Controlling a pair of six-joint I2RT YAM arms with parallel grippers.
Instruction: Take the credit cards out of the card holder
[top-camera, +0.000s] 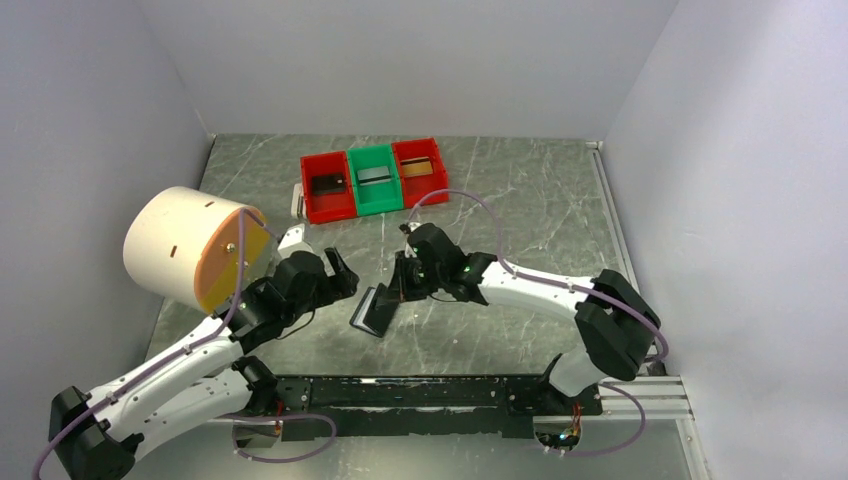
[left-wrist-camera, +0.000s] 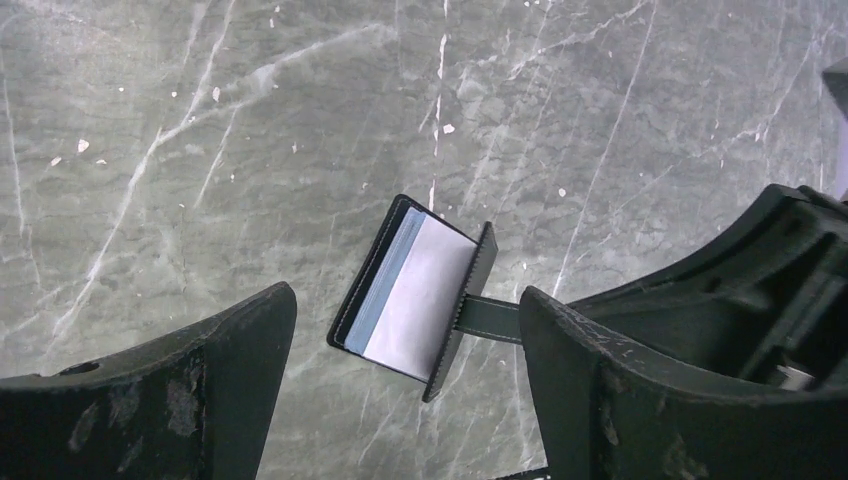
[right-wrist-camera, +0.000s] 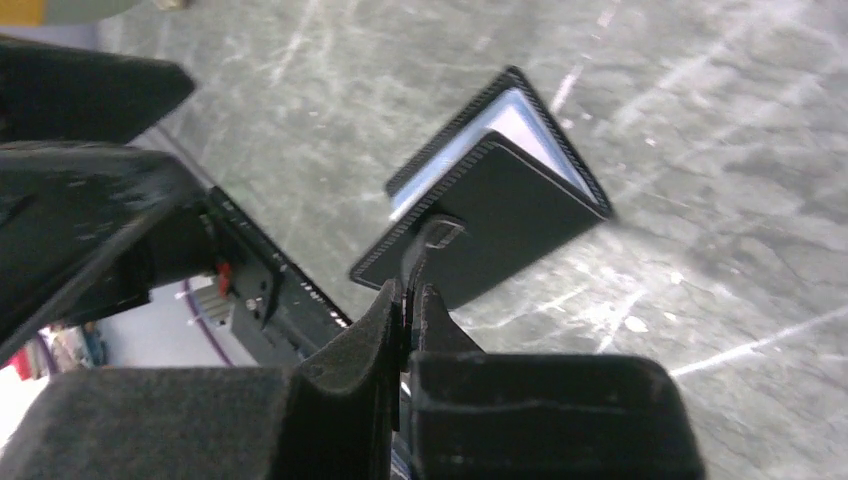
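Observation:
The card holder (top-camera: 374, 311) is a black bifold wallet, half open in a V, with glossy bluish-grey pockets inside (left-wrist-camera: 412, 288). My right gripper (top-camera: 402, 284) is shut on its snap tab (right-wrist-camera: 426, 243) and holds the wallet (right-wrist-camera: 510, 195) low over the table. My left gripper (top-camera: 341, 276) is open just left of it, with the wallet beyond the tips of its spread fingers (left-wrist-camera: 405, 335). I cannot tell whether a card sits in the pockets. A dark card (top-camera: 327, 184), a grey card (top-camera: 374, 176) and a tan-orange card (top-camera: 417, 168) lie in the bins at the back.
A row of bins, red (top-camera: 312, 207), green (top-camera: 380, 203) and red (top-camera: 432, 189), stands at the back centre. A large cream cylinder with an orange face (top-camera: 180, 245) stands at the left, by my left arm. A small white block (top-camera: 297, 203) lies beside the left bin.

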